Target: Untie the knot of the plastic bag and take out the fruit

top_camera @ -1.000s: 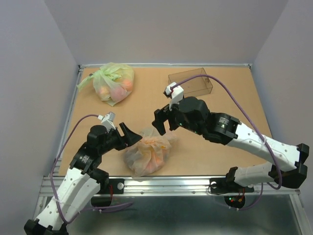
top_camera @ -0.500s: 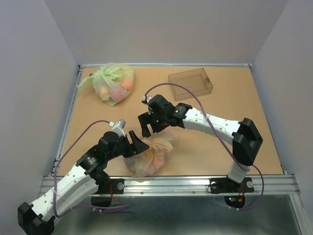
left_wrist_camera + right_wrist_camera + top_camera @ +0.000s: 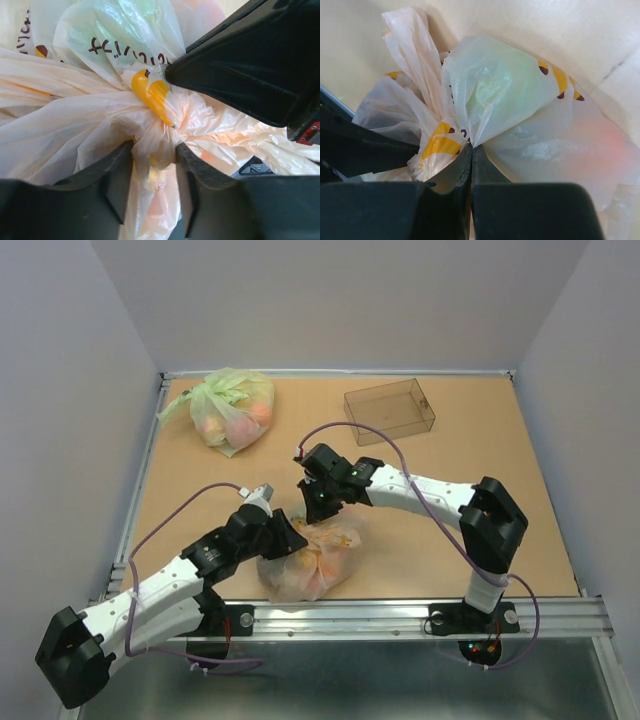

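Observation:
The pale peach plastic bag lies near the table's front edge, and its fruit shows only as orange blurs through the film. The knot, bunched film with a yellow printed band, sits just beyond my left gripper, whose jaws are closing on the twisted film hanging from it. My right gripper comes in from the far side with its jaws pressed together, a fold of the plastic bag pinched at the tips beside the knot. In the top view my left gripper and my right gripper meet over the bag's top.
A smaller green bag with pinkish fruit lies at the back left. A clear box stands at the back right. The metal rail of the table's front edge runs just in front of the peach bag.
Both arms came down and in onto the top of the peach bag. The right gripper went from wide open to closed on its film; the left is still closing.

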`<state>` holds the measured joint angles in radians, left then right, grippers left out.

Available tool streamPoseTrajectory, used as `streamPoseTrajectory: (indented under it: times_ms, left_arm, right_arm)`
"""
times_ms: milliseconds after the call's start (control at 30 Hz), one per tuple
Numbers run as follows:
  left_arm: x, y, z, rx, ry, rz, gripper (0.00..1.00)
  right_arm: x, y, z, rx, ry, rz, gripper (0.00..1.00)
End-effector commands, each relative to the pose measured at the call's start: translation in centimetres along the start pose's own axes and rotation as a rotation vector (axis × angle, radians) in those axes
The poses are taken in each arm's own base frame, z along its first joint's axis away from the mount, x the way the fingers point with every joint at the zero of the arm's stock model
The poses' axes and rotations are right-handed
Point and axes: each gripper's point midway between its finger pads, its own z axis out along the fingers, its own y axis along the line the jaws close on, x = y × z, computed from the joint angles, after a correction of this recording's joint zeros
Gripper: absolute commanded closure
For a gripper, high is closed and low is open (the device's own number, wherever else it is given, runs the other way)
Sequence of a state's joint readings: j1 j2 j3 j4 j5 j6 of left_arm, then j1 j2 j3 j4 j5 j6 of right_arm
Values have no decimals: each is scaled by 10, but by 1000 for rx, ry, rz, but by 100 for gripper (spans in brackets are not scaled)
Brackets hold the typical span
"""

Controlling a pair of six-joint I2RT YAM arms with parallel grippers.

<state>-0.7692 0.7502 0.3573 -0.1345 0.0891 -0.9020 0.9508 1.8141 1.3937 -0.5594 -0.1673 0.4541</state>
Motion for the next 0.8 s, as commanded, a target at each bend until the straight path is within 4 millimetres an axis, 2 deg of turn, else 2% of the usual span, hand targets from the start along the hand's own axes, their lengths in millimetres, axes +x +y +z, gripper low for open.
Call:
streamPoseTrajectory:
  times_ms: [0,67,100,200,233,267,300,333,367,400,433,467,533,567,600,700,767]
  left_arm:
    - [-23,-15,4,33,-93,33,69]
    - [-28,-16,6,21,-109,53,84]
    - [-29,-17,6,21,-111,62,100]
    - [-47,-13,5,-40,-181,76,100]
    - [-58,-10,2,-73,-232,76,100]
    - [-60,-1,0,-121,-244,65,100]
    - [-65,3,-3,-147,-269,59,100]
    - [-70,7,-5,-175,-293,52,100]
    - [-82,11,-11,-215,-350,41,100]
    - [-86,15,-17,-243,-373,28,100]
    - [-99,16,-24,-270,-429,17,100]
    - [-105,22,-29,-302,-454,8,100]
    - [-124,23,-43,-333,-533,-6,100]
    - [-133,32,-50,-373,-565,-20,100]
    - [-141,34,-56,-391,-589,-26,100]
    - [-170,35,-73,-410,-659,-15,100]
    - [-177,21,-75,-363,-648,66,100]
  right_arm:
    - [-13,0,-19,36,-101,22,100]
    - [-20,-10,-28,92,-155,39,100]
    - [-23,-18,-32,125,-179,50,100]
    - [-30,-49,-50,216,-253,136,100]
    - [-29,-74,-55,274,-275,202,100]
    - [-34,-83,-70,288,-320,235,100]
    - [-40,-108,-84,344,-369,295,100]
    - [-35,-111,-90,356,-384,311,100]
    - [-33,-133,-110,383,-436,387,100]
    - [-31,-147,-120,413,-466,424,100]
    - [-30,-165,-132,442,-503,486,100]
    - [-24,-171,-148,448,-547,508,100]
    - [-20,-185,-168,482,-611,554,100]
    - [-13,-188,-170,490,-618,564,100]
    - [-15,-185,-185,475,-668,569,99]
    - [-12,-180,-199,452,-711,564,100]
    - [-14,-167,-204,398,-697,475,99]
